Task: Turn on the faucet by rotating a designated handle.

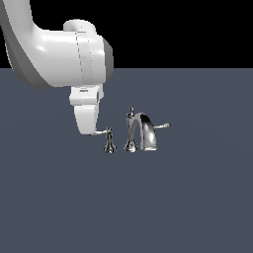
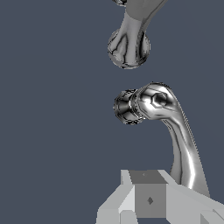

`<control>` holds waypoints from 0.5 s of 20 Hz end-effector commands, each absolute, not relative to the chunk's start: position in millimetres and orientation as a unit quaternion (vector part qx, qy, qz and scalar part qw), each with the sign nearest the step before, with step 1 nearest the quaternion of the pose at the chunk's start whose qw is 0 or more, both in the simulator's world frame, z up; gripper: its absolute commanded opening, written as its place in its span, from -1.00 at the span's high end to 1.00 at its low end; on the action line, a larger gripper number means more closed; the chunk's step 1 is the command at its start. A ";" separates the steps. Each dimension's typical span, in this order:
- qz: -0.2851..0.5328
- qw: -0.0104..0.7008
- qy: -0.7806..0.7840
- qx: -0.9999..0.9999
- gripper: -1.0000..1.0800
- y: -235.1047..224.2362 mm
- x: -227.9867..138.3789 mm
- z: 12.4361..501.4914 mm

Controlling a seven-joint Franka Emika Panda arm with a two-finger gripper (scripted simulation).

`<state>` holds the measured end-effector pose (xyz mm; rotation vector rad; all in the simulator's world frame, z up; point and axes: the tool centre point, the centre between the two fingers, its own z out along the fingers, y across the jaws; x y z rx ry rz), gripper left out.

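Hovering over the handle (image 1: 102, 132), my claw (image 1: 89, 129) sits at its free tip; whether my jaws are parted or clenched I cannot tell. Its pedestal (image 1: 109, 146) stands just beyond my claw, the faucet (image 1: 143, 132) farther past it.

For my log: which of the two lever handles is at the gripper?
The handle on its own small pedestal, at the exterior view's left of the spout; the other lever sticks out beyond the spout.

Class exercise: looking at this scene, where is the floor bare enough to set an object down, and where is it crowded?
Bare: the wide floor in front of the faucet, and the stretch at the exterior view's right past its far lever. Crowded: around the handle, where the gripper sits at its tip, and the narrow gap between handle and spout.
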<state>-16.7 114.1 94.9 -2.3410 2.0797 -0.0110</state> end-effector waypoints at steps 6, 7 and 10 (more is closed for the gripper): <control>-0.001 0.002 0.663 -0.749 1.00 105.7 -42.0 94.7; -0.001 0.001 0.662 -0.749 1.00 104.7 -45.3 94.7; -0.001 0.001 0.662 -0.750 1.00 101.5 -55.1 94.7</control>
